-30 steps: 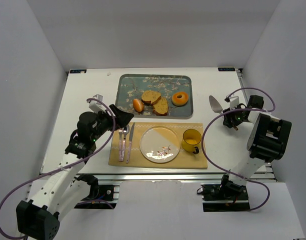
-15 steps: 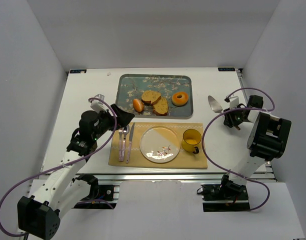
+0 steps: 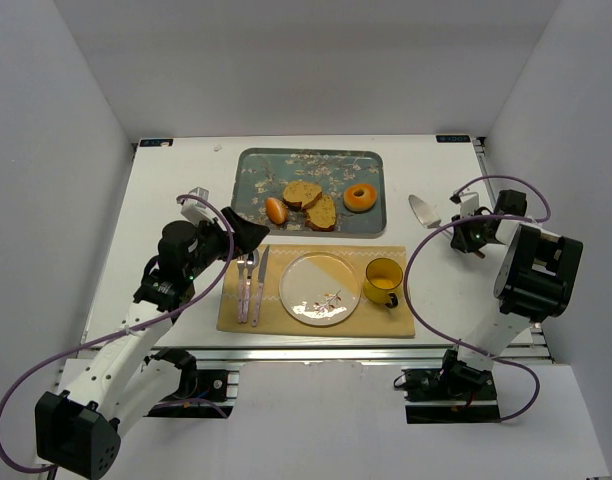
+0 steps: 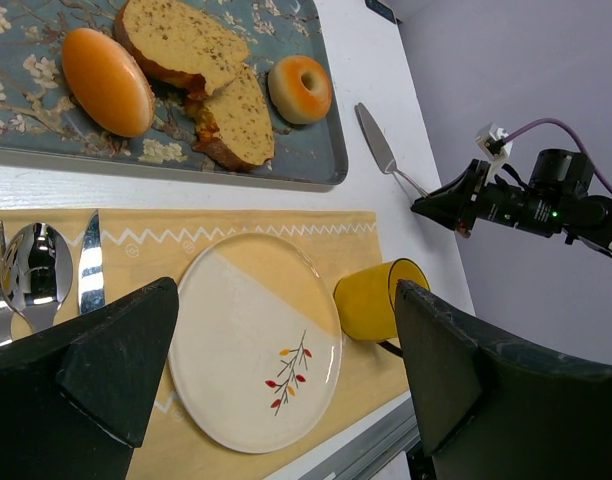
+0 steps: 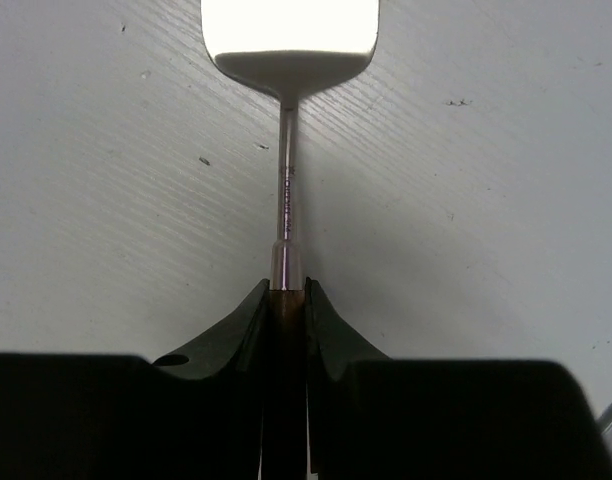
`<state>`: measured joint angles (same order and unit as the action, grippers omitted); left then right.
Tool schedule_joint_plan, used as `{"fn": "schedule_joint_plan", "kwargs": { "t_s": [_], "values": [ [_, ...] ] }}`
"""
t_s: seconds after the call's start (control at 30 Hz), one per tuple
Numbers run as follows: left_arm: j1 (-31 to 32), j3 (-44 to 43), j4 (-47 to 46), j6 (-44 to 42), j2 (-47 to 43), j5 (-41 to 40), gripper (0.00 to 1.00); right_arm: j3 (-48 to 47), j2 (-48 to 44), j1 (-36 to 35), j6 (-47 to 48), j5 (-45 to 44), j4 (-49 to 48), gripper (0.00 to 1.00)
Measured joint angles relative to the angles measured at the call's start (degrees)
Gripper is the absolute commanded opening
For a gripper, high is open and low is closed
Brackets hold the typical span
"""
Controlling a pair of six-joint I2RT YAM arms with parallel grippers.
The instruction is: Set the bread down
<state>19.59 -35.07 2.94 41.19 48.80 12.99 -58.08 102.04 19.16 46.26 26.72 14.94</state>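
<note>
Light: I read bright, even overhead wash, soft shadows | Glare: spatula point(image 5: 289, 40) blade just ahead of right tool point(image 5: 284, 298) blown white | Focus: left tool point(image 4: 286, 300) near-black, soft-edged; bench point(image 5: 116, 200) grain beside right tool sharp

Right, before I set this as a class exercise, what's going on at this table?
The right gripper is shut on the handle of a metal spatula, whose blade sticks out over the table right of the tray. The left gripper hangs open near the cutlery end of the placemat, holding nothing. Two bread slices lie on the tray beside a roll and a doughnut; nothing touches them. The plate has no food on it.
</note>
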Motion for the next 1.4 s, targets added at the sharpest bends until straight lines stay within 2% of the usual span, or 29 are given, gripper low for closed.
{"fn": "schedule_joint_plan", "kwargs": {
  "t_s": [0.17,0.33,0.5,0.6,0.73,1.0,1.13,1.4],
  "values": [
    [0.0,0.0,0.0,0.0,-0.2,0.0,0.98,-2.0,-1.4,0.0,-1.2,0.5,3.3,0.00],
    [0.0,0.0,0.0,0.0,-0.7,0.0,0.98,-10.1,-5.8,-2.1,-0.8,1.2,8.0,0.00],
    [0.0,0.0,0.1,0.0,-0.7,0.0,0.98,-19.4,-9.0,-11.6,5.0,1.3,15.4,0.00],
    [0.0,0.0,0.2,0.0,-0.9,0.0,0.98,-26.4,-6.8,-18.3,10.1,1.4,24.2,0.00],
    [0.0,0.0,1.1,0.0,-2.4,-0.1,0.98,-32.7,-2.1,-23.3,15.3,1.4,33.8,0.00],
    [0.0,0.0,1.6,0.0,-5.1,-0.1,0.98,-33.4,0.9,-27.1,25.3,-7.1,44.5,0.00],
    [0.0,0.0,1.8,0.0,-5.1,-0.1,0.98,-33.7,1.7,-28.9,28.5,-10.3,46.4,0.00],
    [0.0,0.0,2.2,0.0,-5.1,-0.2,0.98,-37.5,9.6,-29.6,29.4,-14.5,47.6,0.00]
  ]
}}
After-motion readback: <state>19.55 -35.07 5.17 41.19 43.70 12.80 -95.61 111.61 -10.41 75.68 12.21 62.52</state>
